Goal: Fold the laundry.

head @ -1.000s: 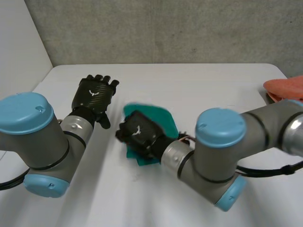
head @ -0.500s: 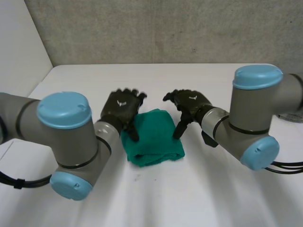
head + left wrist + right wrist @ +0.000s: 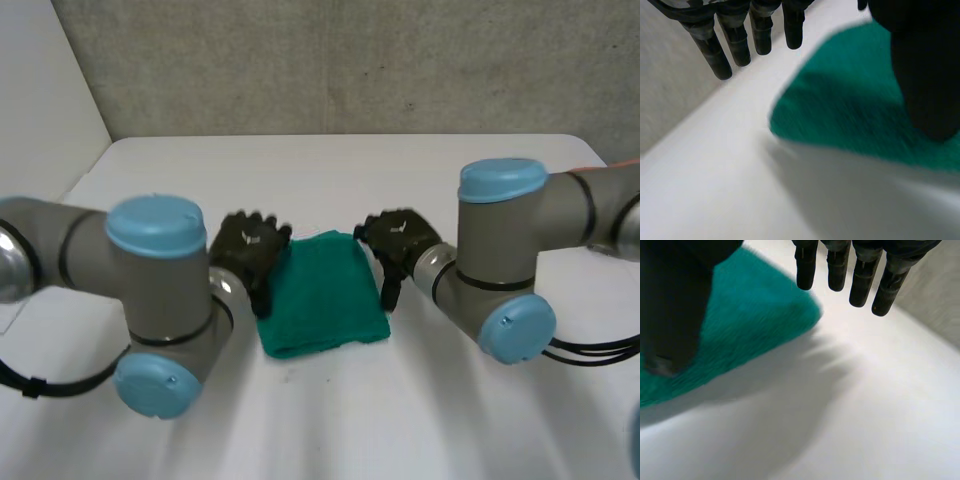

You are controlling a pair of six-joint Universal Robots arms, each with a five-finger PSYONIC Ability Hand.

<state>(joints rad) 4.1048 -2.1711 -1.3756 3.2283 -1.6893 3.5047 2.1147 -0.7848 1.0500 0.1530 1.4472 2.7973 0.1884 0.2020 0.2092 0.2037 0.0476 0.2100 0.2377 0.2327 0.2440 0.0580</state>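
- A second ago my right hand [image 3: 398,238] was sitting on top of the green cloth [image 3: 322,292] and the left hand [image 3: 248,245] was off to the side. Now both have pulled in and flank it, left hand at its left edge, right hand at its right edge.
- To me that looks like the fold is pretty much done and I'm just tidying the sides.
- Neither hand is gripping anything. The wrist views show the left fingers [image 3: 735,45] and right fingers [image 3: 860,275] hanging straight over bare table past the cloth's corners. Each thumb is over the cloth, but I can't tell if it's touching.
- The cloth lies flat mid-table [image 3: 330,170], a compact, roughly square bundle, fuzzy like towelling, with the near edge thick and rounded.
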